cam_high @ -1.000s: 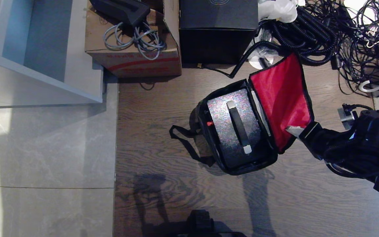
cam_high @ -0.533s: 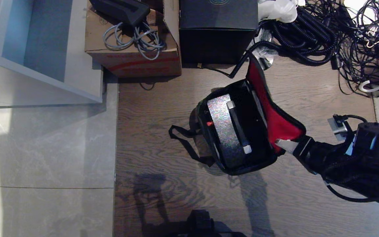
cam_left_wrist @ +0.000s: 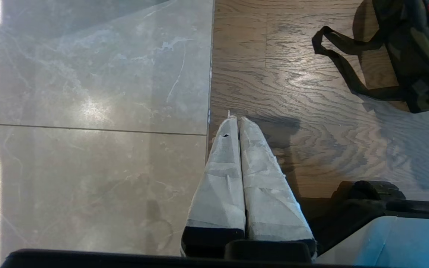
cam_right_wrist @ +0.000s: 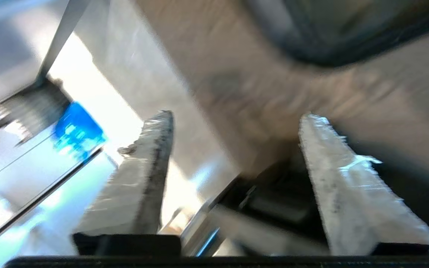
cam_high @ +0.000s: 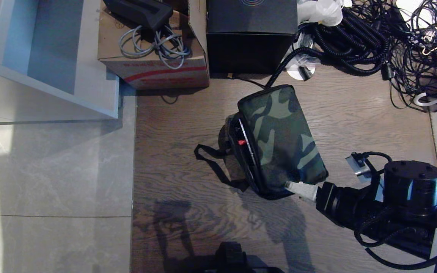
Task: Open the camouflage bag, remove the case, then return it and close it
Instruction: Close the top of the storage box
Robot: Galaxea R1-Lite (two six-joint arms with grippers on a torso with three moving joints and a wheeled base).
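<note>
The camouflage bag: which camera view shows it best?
The head view: the whole camouflage bag lies on the wooden floor, flap down. The left wrist view shows only one side and the strap; the right wrist view shows a blurred edge.

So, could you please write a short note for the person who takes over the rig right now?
Right gripper: jaws open, holding nothing, at the near corner of the camouflage bag; whether it touches the bag is unclear.
Left gripper: jaws shut, empty, parked over the floor away from the bag.
Bag: on the wooden floor, flap down over the top. A slit remains along its left edge, beside the strap. Only a thin edge of the case is visible now.
Done: flap laid over.
Left: check that the flap is fully closed and seat it if needed.
</note>
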